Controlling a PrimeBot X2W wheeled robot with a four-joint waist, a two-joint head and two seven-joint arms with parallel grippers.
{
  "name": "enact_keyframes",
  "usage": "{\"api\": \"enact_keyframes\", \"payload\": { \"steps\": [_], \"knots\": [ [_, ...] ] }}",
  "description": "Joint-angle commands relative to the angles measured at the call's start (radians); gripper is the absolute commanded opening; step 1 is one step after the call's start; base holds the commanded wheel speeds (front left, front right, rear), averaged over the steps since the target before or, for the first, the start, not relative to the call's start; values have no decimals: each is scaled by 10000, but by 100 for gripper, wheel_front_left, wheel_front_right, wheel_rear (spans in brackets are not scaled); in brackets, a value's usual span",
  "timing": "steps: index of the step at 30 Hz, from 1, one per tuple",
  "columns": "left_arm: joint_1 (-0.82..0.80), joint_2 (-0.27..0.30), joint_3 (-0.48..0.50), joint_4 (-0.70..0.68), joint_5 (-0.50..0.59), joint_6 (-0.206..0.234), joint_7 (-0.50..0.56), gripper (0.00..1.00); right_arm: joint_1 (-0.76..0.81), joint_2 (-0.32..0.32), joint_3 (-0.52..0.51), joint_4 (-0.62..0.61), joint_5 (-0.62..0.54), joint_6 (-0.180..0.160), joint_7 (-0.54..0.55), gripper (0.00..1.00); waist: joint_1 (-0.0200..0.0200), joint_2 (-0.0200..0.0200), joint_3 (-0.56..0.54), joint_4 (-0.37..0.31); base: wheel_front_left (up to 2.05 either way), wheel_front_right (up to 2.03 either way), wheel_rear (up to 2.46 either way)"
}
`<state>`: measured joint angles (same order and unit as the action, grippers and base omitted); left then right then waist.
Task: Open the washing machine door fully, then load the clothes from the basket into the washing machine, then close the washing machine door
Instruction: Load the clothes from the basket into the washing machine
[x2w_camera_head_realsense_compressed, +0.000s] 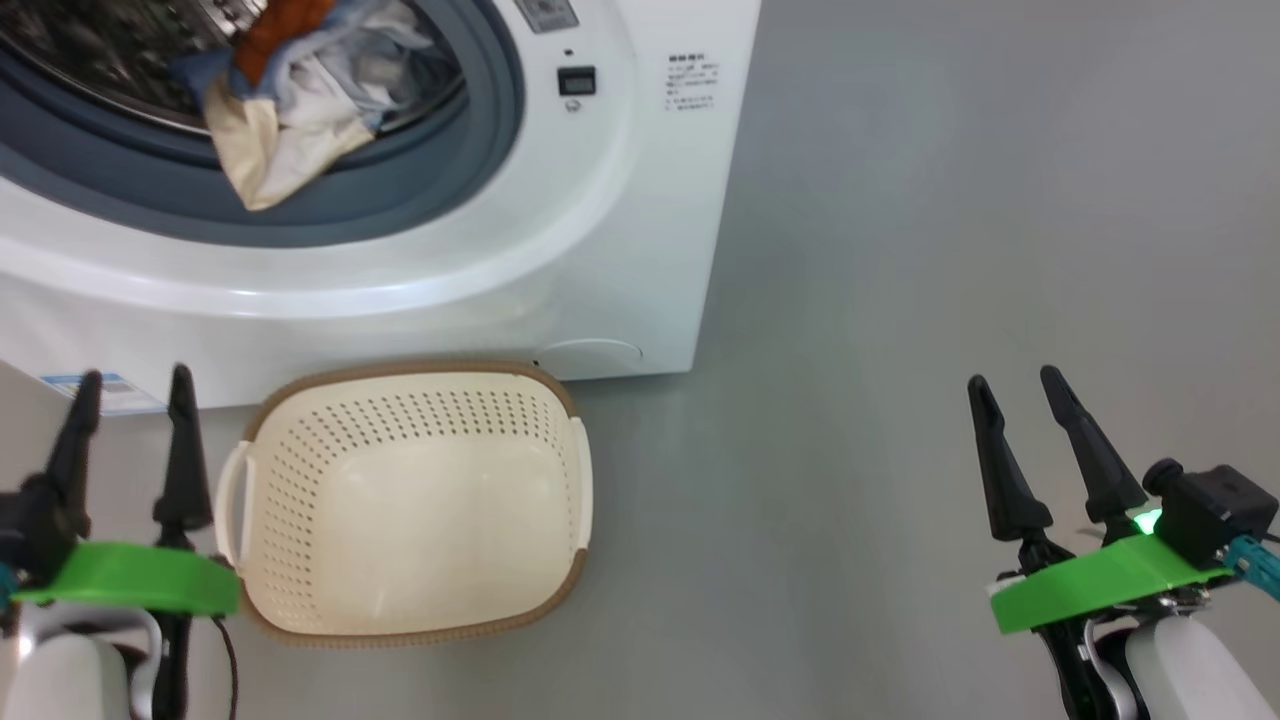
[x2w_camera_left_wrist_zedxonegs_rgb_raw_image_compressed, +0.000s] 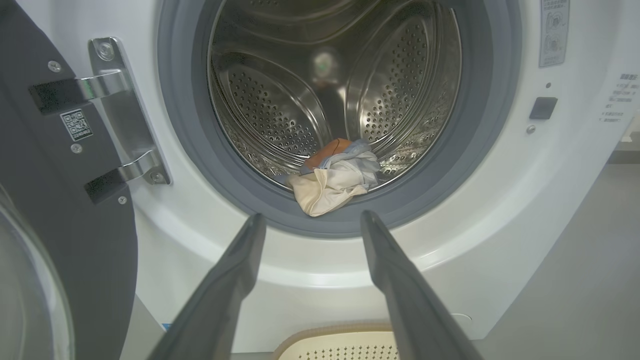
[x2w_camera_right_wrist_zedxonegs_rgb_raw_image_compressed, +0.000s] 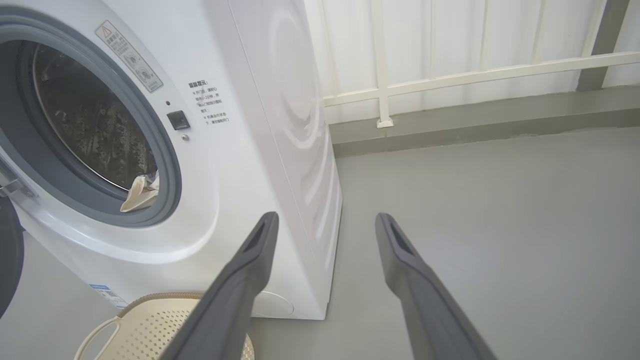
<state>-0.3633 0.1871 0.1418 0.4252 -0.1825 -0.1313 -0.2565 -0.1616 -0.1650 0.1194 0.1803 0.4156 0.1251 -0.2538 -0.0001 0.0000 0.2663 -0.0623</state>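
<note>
The basket (x2w_camera_head_realsense_compressed: 405, 372) stands empty; the clothes (x2w_camera_left_wrist_zedxonegs_rgb_raw_image_compressed: 332, 177) lie at the drum's mouth, a pale flap draped over the gasket (x2w_camera_left_wrist_zedxonegs_rgb_raw_image_compressed: 470, 165). Left pincer (x2w_camera_head_realsense_compressed: 136, 378) and right pincer (x2w_camera_head_realsense_compressed: 1014, 378) hang released, holding nothing. Best nudge that flap inside before swinging the washing machine door (x2w_camera_left_wrist_zedxonegs_rgb_raw_image_compressed: 75, 240) shut.

White is recorded for the washing machine (x2w_camera_head_realsense_compressed: 640, 250), grey for its gasket (x2w_camera_left_wrist_zedxonegs_rgb_raw_image_compressed: 480, 150), and silver steel for the drum (x2w_camera_left_wrist_zedxonegs_rgb_raw_image_compressed: 280, 115), which is dotted with rows of small holes. The washing machine door (x2w_camera_left_wrist_zedxonegs_rgb_raw_image_compressed: 75, 240) is seen as black. The clothes (x2w_camera_left_wrist_zedxonegs_rgb_raw_image_compressed: 332, 180) are noted as cream, pale blue and orange. The basket (x2w_camera_head_realsense_compressed: 400, 420) is logged as cream-white, patterned with dot perforations and rimmed in brown weave. A blue label (x2w_camera_right_wrist_zedxonegs_rgb_raw_image_compressed: 107, 295) is marked low on the machine. The floor (x2w_camera_head_realsense_compressed: 900, 300) is found plain grey. Black jaws and bright green brackets are observed on the left gripper (x2w_camera_head_realsense_compressed: 136, 375) and the right gripper (x2w_camera_head_realsense_compressed: 1015, 378).
</note>
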Motion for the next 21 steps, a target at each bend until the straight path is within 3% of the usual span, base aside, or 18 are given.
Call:
{"api": "enact_keyframes", "payload": {
  "steps": [1, 21],
  "knots": [
    [223, 224, 265, -360, 122, 6, -53, 100, 173, -171, 118, -200, 112, 56, -80, 100, 1, 0, -509, 351, 0, 0, 0],
    [2362, -393, 171, -1577, 18, 6, -53, 100, 1389, -340, -345, -423, 199, 56, -80, 100, 1, 0, -1363, 715, 0, 0, 0]
  ]
}}
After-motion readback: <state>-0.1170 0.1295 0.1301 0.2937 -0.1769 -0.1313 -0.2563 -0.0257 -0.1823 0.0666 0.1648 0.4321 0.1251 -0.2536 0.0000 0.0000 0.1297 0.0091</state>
